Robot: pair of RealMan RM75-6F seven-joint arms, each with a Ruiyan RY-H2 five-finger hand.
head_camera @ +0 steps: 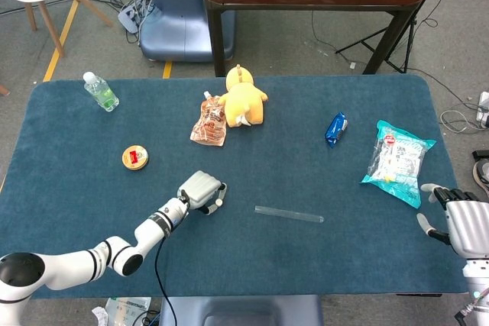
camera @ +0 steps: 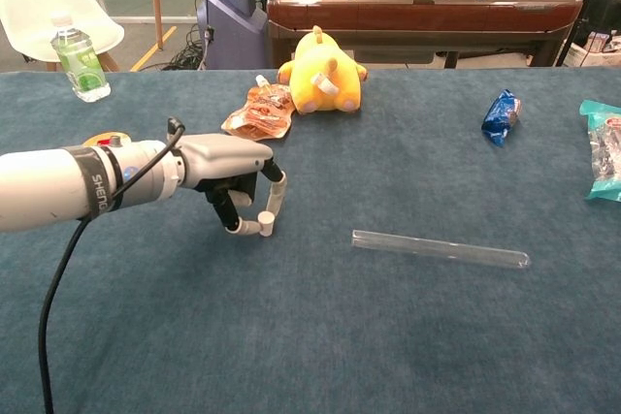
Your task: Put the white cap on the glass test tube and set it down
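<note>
Table (head_camera: 92,188): blue felt-like cloth, rounded corners, broad bare stretch around the glass test tube (camera: 441,248), the landmark. Tube lies flat, clear, slender, well inside the near edge. Left hand (camera: 225,172), left of the tube, fingertips curled down, pinching the small white cap (camera: 263,222) against the cloth. Right hand (head_camera: 462,223) hovers well right of the tube at the table's edge, fingers apart, holding nothing.
</note>
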